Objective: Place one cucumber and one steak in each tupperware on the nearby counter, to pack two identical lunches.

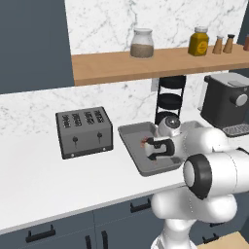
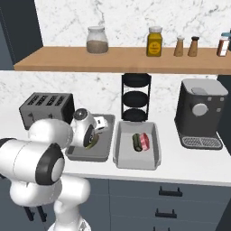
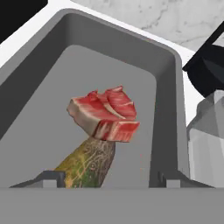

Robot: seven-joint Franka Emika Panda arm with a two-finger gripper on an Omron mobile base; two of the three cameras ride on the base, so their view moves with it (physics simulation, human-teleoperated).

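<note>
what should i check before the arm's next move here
1. Steak inside the left tupperware: ok, it lies on the cucumber.
2. Gripper let go: ok, jaws apart, fingertips clear of the steak.
3. Right tupperware packed: ok, a cucumber and a steak side by side.
4. Steak steady on the cucumber: cannot tell, it sits tilted.
5. Way up clear: ok, nothing above the gripper.
6. Both containers on the counter: ok.

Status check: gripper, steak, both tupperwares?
Gripper open above left tupperware. Steak rests tilted on cucumber inside. Right tupperware holds one of each. Nothing in the way.
</note>
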